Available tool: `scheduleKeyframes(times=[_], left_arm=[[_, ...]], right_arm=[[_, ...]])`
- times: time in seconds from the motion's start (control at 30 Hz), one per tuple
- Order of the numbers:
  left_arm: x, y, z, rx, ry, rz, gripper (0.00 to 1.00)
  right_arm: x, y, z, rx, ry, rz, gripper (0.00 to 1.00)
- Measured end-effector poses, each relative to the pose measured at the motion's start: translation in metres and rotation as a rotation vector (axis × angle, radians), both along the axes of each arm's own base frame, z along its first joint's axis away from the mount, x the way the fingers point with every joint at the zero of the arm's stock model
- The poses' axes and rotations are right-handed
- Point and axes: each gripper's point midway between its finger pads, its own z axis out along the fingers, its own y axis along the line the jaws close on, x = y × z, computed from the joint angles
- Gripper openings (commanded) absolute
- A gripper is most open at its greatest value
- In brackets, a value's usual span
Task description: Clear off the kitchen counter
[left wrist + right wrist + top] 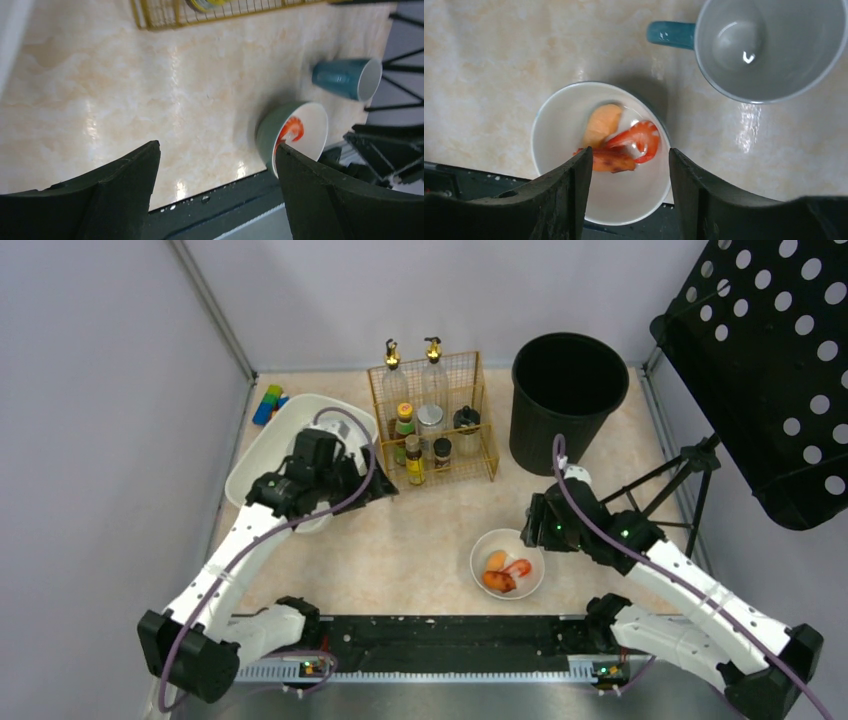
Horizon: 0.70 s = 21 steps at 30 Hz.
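Note:
The beige marbled kitchen counter [420,530] holds a white bowl [527,581] near the front edge, with an orange piece [602,125], a red shrimp-like piece [642,140] and a brown-orange piece [613,161] in it. A teal mug [769,45], white inside and empty, stands beside the bowl [559,130]; my right arm hides it in the top view. My right gripper [630,152] [535,525] is open and empty, just above the bowl. My left gripper [217,147] [365,485] is open and empty by the white tub, and its view shows the bowl [267,132] and mug [345,78].
A white oval tub [260,465] sits at the left. A gold wire rack [478,410] of bottles and jars stands at the back middle, with a black bin [568,400] to its right. Coloured blocks [268,405] lie behind the tub. A tripod [690,480] with a black perforated panel [770,370] stands at the right.

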Motion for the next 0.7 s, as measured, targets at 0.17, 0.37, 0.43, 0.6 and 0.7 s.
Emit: scheduleKeyframes(times=[0.17,0.37,0.43,0.6,0.7], left_arm=[[-0.028,-0.048,-0.019,0.045,0.047,-0.192,0.9],[-0.051,-0.087,-0.051,0.1,0.091,-0.338,0.9],[-0.056,-0.095,-0.058,0.111,0.098,-0.368,0.9],[-0.062,-0.113,-0.063,0.101,0.078,-0.418,0.9],[-0.063,-0.12,-0.066,0.082,0.064,-0.435,0.9]], right_arm=[[-0.01,-0.013,-0.023,-0.06,0.097,-0.064,0.56],[-0.022,-0.022,-0.038,-0.077,0.154,-0.118,0.54],[-0.025,-0.024,-0.044,-0.078,0.173,-0.134,0.53],[-0.037,-0.031,-0.067,-0.1,0.24,-0.171,0.49],[-0.041,-0.032,-0.079,-0.11,0.275,-0.183,0.47]])
